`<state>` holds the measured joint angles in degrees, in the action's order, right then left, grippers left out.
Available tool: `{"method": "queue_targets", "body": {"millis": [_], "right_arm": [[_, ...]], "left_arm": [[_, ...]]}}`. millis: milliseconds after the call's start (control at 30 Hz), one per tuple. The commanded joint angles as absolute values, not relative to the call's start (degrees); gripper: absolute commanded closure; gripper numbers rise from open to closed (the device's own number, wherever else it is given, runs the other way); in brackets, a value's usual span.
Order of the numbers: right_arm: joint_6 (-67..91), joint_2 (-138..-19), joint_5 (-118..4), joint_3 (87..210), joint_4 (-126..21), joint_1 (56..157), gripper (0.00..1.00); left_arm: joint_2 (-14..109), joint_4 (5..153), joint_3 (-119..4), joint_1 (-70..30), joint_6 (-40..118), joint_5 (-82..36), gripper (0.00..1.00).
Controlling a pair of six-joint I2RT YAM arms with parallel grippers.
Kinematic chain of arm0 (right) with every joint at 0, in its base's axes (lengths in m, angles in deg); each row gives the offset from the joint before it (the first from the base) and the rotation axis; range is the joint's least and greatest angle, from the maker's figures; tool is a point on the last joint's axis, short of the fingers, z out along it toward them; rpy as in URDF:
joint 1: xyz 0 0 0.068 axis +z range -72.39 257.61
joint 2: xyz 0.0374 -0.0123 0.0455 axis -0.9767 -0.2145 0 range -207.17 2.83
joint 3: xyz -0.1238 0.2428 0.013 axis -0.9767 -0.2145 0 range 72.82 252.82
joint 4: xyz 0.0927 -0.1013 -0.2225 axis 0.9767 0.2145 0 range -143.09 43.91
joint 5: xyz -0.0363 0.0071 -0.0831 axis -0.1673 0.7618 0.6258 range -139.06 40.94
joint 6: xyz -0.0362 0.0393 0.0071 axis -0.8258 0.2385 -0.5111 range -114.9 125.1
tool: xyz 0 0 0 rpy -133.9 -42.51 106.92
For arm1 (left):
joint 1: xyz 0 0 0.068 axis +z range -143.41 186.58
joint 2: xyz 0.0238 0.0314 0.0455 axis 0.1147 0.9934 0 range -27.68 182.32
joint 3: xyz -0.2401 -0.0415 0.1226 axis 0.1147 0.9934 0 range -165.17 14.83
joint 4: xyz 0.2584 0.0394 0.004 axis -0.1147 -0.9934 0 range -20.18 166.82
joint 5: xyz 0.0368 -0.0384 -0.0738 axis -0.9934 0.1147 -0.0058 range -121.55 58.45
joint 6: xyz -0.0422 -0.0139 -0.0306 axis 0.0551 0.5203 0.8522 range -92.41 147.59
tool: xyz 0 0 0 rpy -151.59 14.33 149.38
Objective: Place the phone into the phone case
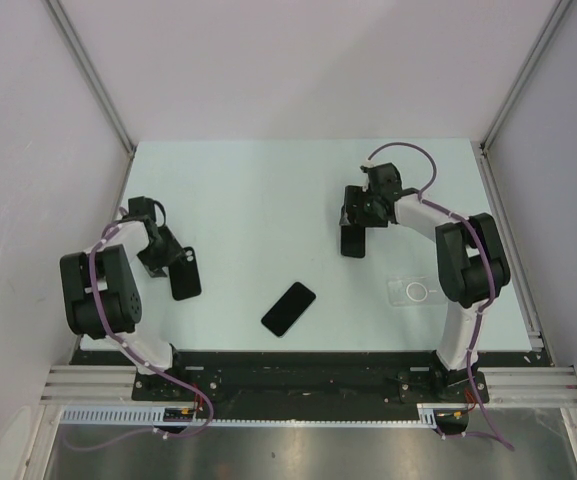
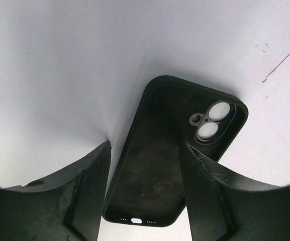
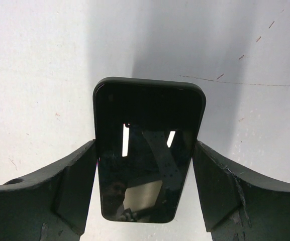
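Two grippers occupied, right gripper [image 3: 145,146] clenched on black phone [image 3: 147,150] far right of centre, left gripper [image 2: 146,147] straddling black case [image 2: 157,170], grasp impossible to tell, transparent phone case [image 1: 415,292] flat near right, second phone [image 1: 288,308] near centre.

Left case [image 1: 186,276]: left on the table [image 1: 268,190], between the fingers of my left claw [image 2: 146,145].
Mid phone [image 1: 288,309]: flat on the table, right of left case.
Far phone [image 3: 145,150]: clamped in my right claw [image 3: 145,143], behind mid phone.
Right case [image 1: 417,292]: flat, right of mid phone, before far phone.
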<state>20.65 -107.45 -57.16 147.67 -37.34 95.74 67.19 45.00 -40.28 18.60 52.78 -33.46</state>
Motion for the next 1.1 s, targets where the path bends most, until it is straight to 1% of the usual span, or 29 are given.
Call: {"method": "queue_targets", "body": {"millis": [0, 67, 100, 167, 200, 267, 300, 467, 600, 733, 800, 933, 1033, 1067], "right_arm": [[20.5, -103.5, -59.0, 148.0, -38.8, 95.5, 0.55], [20.5, -103.7, -58.8, 148.0, -38.5, 95.8, 0.55], [20.4, -103.9, -58.7, 148.0, -38.5, 95.8, 0.55], [20.4, -104.8, -58.6, 147.9, -38.5, 95.9, 0.57], [20.6, -105.2, -58.4, 148.0, -38.3, 96.0, 0.57], [20.7, -106.0, -57.4, 148.0, -37.6, 95.9, 0.58], [20.7, -106.4, -56.9, 148.0, -37.4, 96.0, 0.58], [20.7, -108.1, -55.6, 148.0, -36.9, 96.6, 0.58], [20.4, -109.1, -53.6, 148.0, -34.8, 96.9, 0.58], [20.9, -109.1, -51.4, 148.0, -32.0, 96.9, 0.57], [21.3, -109.1, -50.5, 148.0, -30.5, 96.9, 0.53], [21.0, -109.8, -47.2, 148.0, -28.4, 97.2, 0.50], [20.8, -109.5, -45.7, 148.0, -27.9, 97.7, 0.43], [20.7, -109.3, -45.6, 148.0, -27.6, 98.1, 0.38]], "left_arm": [[69.0, 45.9, -40.5, 18.9, 51.5, -32.0, 0.40], [70.1, 46.1, -40.4, 19.0, 51.3, -29.5, 0.43], [70.4, 46.3, -40.2, 18.7, 51.4, -29.1, 0.48], [70.4, 46.5, -39.8, 17.8, 51.5, -28.5, 0.54], [70.3, 46.5, -39.7, 17.4, 51.8, -28.2, 0.64], [69.6, 47.1, -39.5, 15.5, 52.3, -26.8, 0.75], [69.3, 48.0, -38.9, 14.7, 53.1, -26.5, 0.83], [69.0, 52.4, -36.6, 9.3, 57.1, -22.1, 1.00], [68.7, 55.0, -35.7, 5.0, 59.2, -19.1, 1.00], [66.5, 56.2, -34.7, 2.9, 61.4, -19.7, 1.00], [66.3, 56.7, -34.0, 2.4, 62.0, -19.9, 1.00], [66.8, 57.7, -33.2, 2.2, 61.7, -19.7, 1.00], [67.8, 57.8, -33.4, 2.0, 61.7, -18.9, 1.00], [68.1, 58.2, -33.4, 1.8, 61.9, -18.6, 1.00]]}}
